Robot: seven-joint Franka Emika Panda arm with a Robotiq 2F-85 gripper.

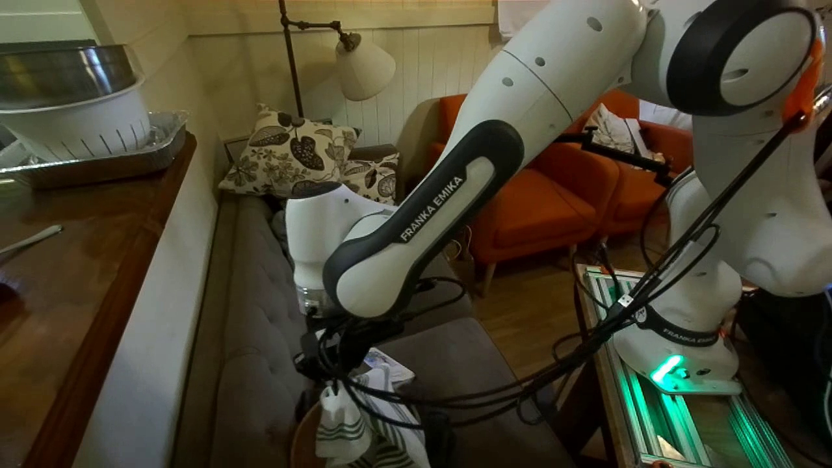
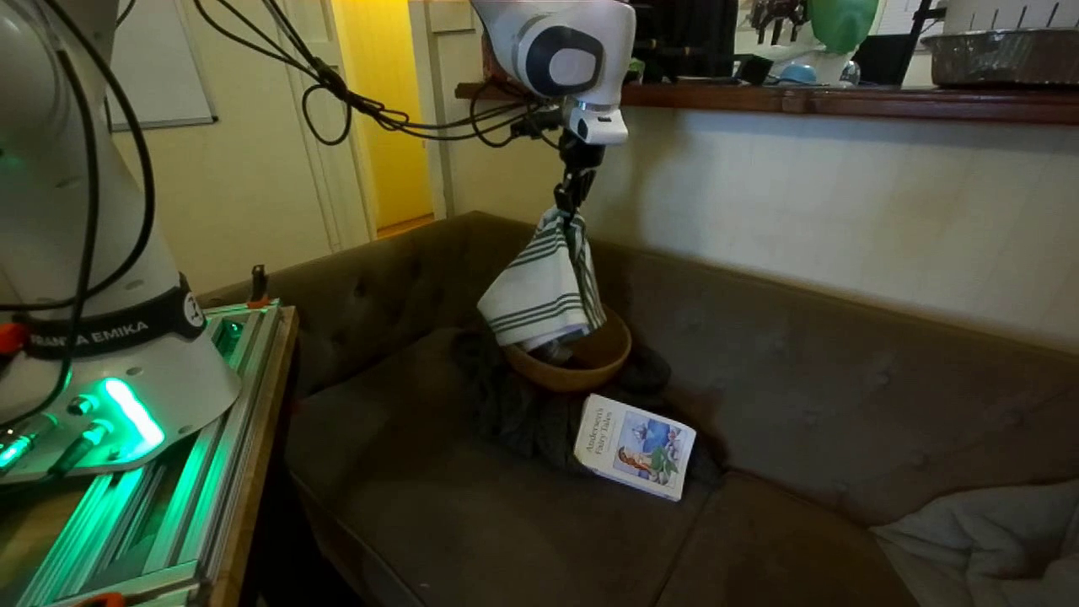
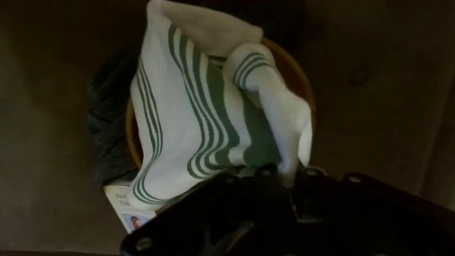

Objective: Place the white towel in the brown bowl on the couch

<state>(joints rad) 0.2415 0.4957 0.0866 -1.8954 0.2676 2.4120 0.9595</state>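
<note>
currently pinching the gathered top of the green-striped white towel (image 2: 548, 287) in the gripper (image 2: 570, 208), letting it hang over the brown bowl (image 2: 569, 379) near the back corner of the couch (image 2: 472, 523). cannot tell whether touching the bowl. note dark cloth (image 3: 110, 113) beside the bowl and a book (image 2: 636, 447) lying cover up, farther from that corner.

The towel (image 2: 539, 291) is matt cloth; the couch (image 2: 801, 371) wears dull fabric, and the bowl (image 2: 560, 379) looks like smooth wood. The book (image 2: 636, 447) has a smooth paper cover. The end effector (image 2: 569, 206) has a dull finish with shiny metal screws (image 3: 144, 243). The counter (image 1: 110, 240) is glossy wood, the tray (image 2: 1003, 61) crinkled foil, the colander (image 1: 84, 133) smooth plastic
</note>
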